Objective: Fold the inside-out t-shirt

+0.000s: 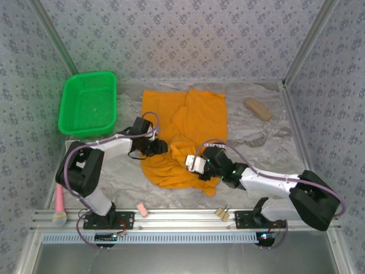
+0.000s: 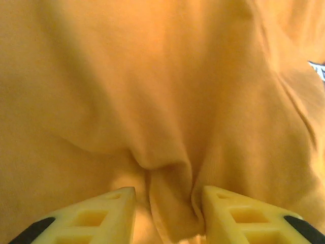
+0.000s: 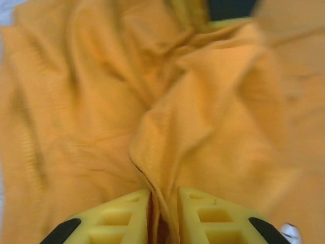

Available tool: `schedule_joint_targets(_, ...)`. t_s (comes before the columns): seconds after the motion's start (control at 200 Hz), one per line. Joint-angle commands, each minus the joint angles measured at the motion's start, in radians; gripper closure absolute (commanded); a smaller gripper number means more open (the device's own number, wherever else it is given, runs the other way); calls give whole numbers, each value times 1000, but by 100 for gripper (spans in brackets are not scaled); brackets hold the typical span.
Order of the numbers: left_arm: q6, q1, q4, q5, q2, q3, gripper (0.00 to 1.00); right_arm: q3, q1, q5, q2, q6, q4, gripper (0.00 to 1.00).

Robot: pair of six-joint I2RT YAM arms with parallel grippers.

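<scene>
Right jaws (image 3: 163,201): nearly closed, with only a thin slot between them. A raised ridge of the t-shirt (image 3: 101,101) runs into that slot, so I read it as pinched.

Left jaws (image 2: 169,203): part-way apart, with a soft fold of shirt (image 2: 152,76) hanging between them. The fold touches one finger and leaves a little room at the other. I can't tell whether it is really held; I read them as not closed on it.

Top view: the left jaws (image 1: 157,147) are at the shirt's left edge, near its middle. The right jaws (image 1: 191,162) are over the crumpled near part, close to them.

Shirt (image 1: 194,114): on the bench (image 1: 256,137), mid-field. The far half lies roughly flat, with one long crease down it. The near half is bunched and rucked around both jaws. A strip of dark-and-white lettering is visible from above, beside the right jaws.

Surroundings: green basket (image 1: 88,105) at far left, clear of the cloth. A tan block (image 1: 258,108) at far right, well apart.

Progress, my judgement: early.
- No clean fold line, and no squared edges.
- The near half needs spreading first.
- After that, the sleeves and hem need bringing over.
- Almost all the folding is left.
</scene>
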Motion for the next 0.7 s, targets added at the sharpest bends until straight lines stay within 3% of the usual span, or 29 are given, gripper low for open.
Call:
schedule_joint_targets(0.0, 84, -38, -73, -25, -141, -8, 61, 56, -71, 27, -47, 35, -55, 84)
schedule_joint_targets(0.1, 148, -111, -73, -33, -195, -13, 61, 37, -173, -39, -50, 176, 31, 92)
schedule_joint_targets(0.23, 142, -165, 21, -41, -197, -12, 61, -27, -274, -143, -44, 350, 201, 86)
schedule_joint_targets(0.355, 160, -207, 103, -105, -131, 26, 56, -34, -284, -166, -41, 317, 181, 84)
schedule_joint_targets(0.49, 253, -274, 54, -316, -12, 137, 55, -55, -294, -147, -58, 318, 173, 83)
schedule_joint_targets(0.6, 284, -286, 32, -317, 92, 220, 55, -61, -296, -161, -93, 315, 161, 81)
schedule_joint_targets(0.7, 288, -291, 12, -331, 157, 279, 59, -56, -295, -170, -97, 293, 143, 72)
